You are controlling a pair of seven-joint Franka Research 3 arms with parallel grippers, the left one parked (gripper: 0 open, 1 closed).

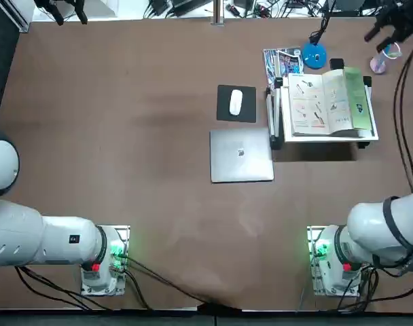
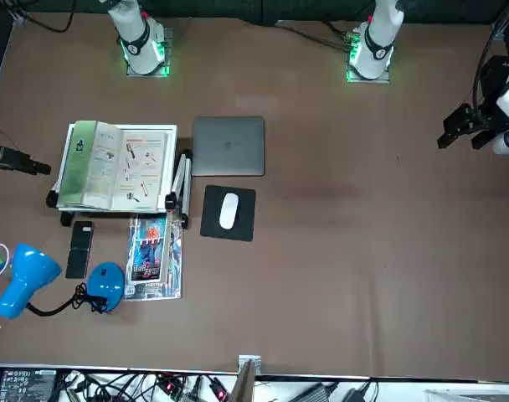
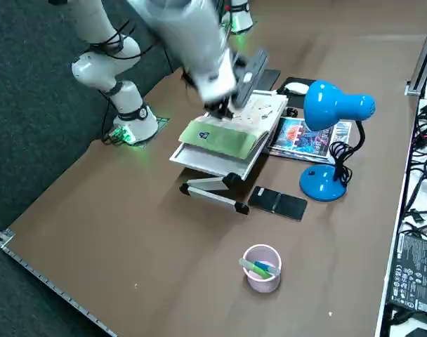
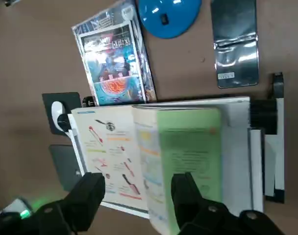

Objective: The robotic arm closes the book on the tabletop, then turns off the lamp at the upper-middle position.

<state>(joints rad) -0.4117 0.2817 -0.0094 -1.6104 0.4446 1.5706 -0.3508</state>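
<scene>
Evidently holds black right jaws apart over the open, green-covered paperback book (image 4: 188,147); must yet close it, then switch off the blue, round-based desk lamp (image 3: 329,107).

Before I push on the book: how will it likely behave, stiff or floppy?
Probably floppy: the book lies open, and its pages look thin and curved near the fold. The green flap would likely swing over with a light push. The whole book might slide too, since it rests loose-looking on a raised white stand, with the right gripper above it.
</scene>
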